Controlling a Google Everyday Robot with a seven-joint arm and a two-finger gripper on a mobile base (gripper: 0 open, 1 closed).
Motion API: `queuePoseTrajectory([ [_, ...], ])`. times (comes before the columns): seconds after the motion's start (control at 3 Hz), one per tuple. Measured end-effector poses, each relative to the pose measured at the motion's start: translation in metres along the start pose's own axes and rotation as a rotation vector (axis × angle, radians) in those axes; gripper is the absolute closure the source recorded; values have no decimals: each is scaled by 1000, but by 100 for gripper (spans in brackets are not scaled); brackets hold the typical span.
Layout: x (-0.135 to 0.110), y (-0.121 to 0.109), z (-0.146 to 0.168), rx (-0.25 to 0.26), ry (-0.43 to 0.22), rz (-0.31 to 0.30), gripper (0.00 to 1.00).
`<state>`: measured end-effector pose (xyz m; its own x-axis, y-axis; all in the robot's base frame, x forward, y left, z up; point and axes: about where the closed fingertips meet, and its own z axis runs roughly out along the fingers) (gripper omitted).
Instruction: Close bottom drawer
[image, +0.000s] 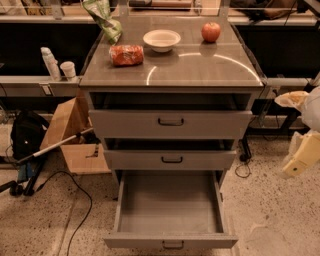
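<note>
The bottom drawer (170, 242) of the grey cabinet (170, 70) is pulled far out toward me. Its grey box interior (170, 205) is bare and its small black loop handle (172, 245) sits at the lower edge of the view. The middle drawer (170, 160) and the top drawer (170, 124) above it each stand slightly ajar. My gripper (302, 155) is at the right edge of the view, pale and yellowish, to the right of the cabinet at about middle-drawer height, apart from all drawers.
On the cabinet top lie a white bowl (161, 40), a red apple (211, 32), a red packet (126, 55) and a green bag (104, 17). A cardboard box (75, 135), a black bag (27, 140) and cables (75, 200) are on the floor at left.
</note>
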<state>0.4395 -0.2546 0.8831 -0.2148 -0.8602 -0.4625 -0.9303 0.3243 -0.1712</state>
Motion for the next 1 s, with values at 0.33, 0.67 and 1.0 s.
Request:
queuePoseTrajectory([
  [0.33, 22, -4, 28, -22, -39, 12, 0],
  [0.67, 42, -11, 59, -31, -51, 16, 0],
  [1.0, 85, -19, 118, -43, -49, 58, 0],
])
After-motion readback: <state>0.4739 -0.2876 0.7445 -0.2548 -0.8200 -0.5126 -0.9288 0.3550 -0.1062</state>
